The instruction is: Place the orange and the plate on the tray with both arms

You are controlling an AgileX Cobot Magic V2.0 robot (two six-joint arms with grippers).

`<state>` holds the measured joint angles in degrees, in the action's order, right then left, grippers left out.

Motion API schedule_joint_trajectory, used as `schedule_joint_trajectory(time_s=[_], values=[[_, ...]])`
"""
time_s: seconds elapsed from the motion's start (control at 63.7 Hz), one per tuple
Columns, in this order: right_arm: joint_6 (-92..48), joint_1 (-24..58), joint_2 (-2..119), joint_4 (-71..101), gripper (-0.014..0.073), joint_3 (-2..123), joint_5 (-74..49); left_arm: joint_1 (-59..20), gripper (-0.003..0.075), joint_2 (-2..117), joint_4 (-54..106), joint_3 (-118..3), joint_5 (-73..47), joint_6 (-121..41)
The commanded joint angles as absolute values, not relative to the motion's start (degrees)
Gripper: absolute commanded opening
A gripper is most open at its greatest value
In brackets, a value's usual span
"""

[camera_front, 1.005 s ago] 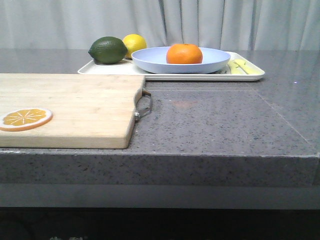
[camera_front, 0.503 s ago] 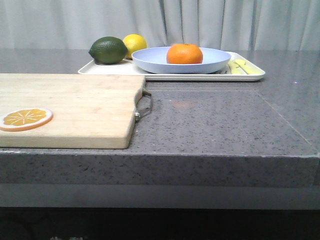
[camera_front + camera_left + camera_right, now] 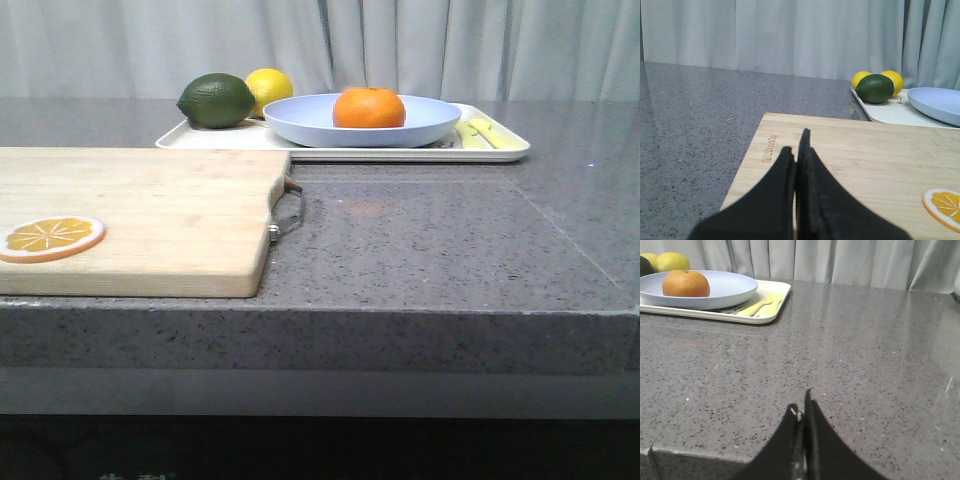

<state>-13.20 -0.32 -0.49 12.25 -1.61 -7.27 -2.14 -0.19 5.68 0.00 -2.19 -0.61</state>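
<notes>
Two grippers: both are with fingers pressed together, holding nothing.
Left gripper [image 3: 799, 152]: it hangs over the wooden cutting board [image 3: 140, 215], its fingers closed.
Right gripper [image 3: 802, 412]: it is over the bare grey counter [image 3: 440, 240], well apart from the tray, its fingers closed.
Orange [image 3: 369, 107]: it sits inside the plate, near the middle.
Plate [image 3: 320, 125]: it lies on the tray.
Tray [image 3: 400, 153]: it is at the far side of the counter, behind the board.
Other fruit: a green lime [image 3: 216, 100] and a yellow lemon [image 3: 270, 88] are on the left end of the tray, beside the plate.
Yellow cutlery [image 3: 482, 132]: it lies on the right end of the tray.
Orange slice [image 3: 50, 238]: it lies flat on the board.
</notes>
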Motion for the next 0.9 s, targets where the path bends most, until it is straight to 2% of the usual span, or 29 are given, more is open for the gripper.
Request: schedule_joint_trajectory(time_s=[0.0,0.267,0.55,0.88], values=[[-13.75,-0.67,-1.84,11.95,-0.0068,-1.27,-2.03,-2.06,-0.0018,-1.39,6.18,0.39,2.06,0.0],[-13.07,-0.67,-1.84,10.85,-0.0068,-1.27,0.64,-2.06,-0.0018,-1.39,6.18,0.39,2.06,0.0],[3.65,-0.67,-1.89,-6.16,-0.0068,-1.32,5.11,-2.06,-0.0018,-1.39,6.18,0.39,2.06,0.0],[3.91,-0.67,-1.89,-3.47,-0.0068,-1.32,4.28,-2.06,-0.0018,-1.39,6.18,0.39,2.06,0.0]])
